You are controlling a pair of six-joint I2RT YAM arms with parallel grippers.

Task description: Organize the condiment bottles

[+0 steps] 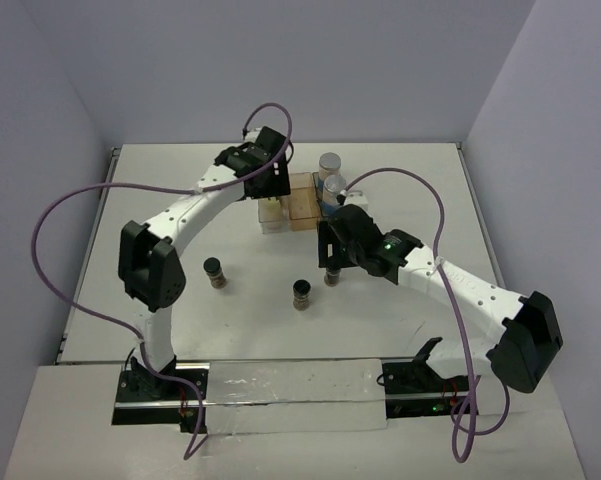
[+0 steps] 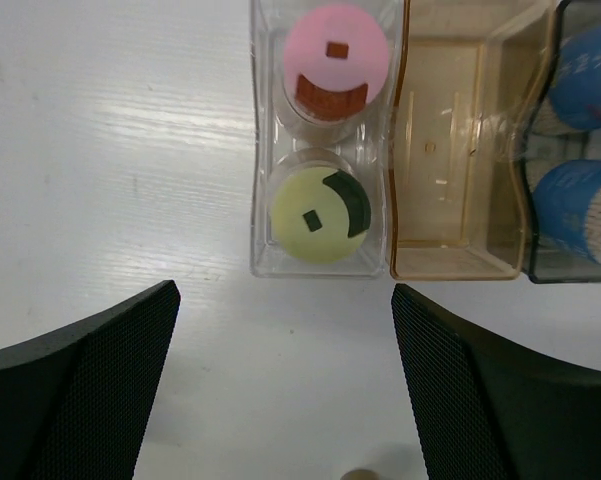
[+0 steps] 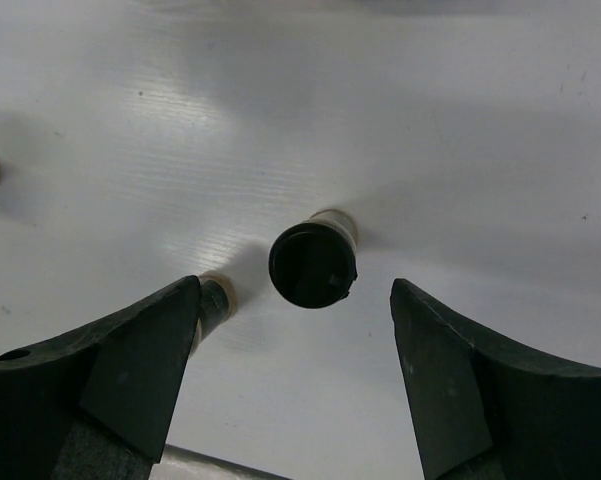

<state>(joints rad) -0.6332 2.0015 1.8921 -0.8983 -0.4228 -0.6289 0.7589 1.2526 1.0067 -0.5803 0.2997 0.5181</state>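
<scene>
Condiment bottles, loose: three dark black-capped jars stand upright on the counter, well short of the tray. They are the left jar, the middle jar and the right jar. Judged as the unsorted remainder.
Right tool: poised above the right jar, looking down on its cap. The fingers are apart, one on each side, neither touching. The straddle reads as lining up a side grip.
Next move, my reading: come down and close evenly on the jar. It sits slightly nearer one finger, so a lopsided close could nudge or tip it.
Left tool: fingers wide apart with nothing between them, over bare counter just outside the short end of the clear compartment.
Clear compartment, contents: cream-capped bottle in front and pink-capped bottle behind, single file, caps up, snug between the walls. No room left, so this slot looks finished.
Amber compartment: the middle slot, touching the clear one, with no bottle in it. Likely home for the dark jars, if like goes with like.
Grey compartment: the far-right slot, holding the near blue-label bottle and the far blue-label bottle, paired by kind.
Progress, estimate: four bottles housed, three to go.
</scene>
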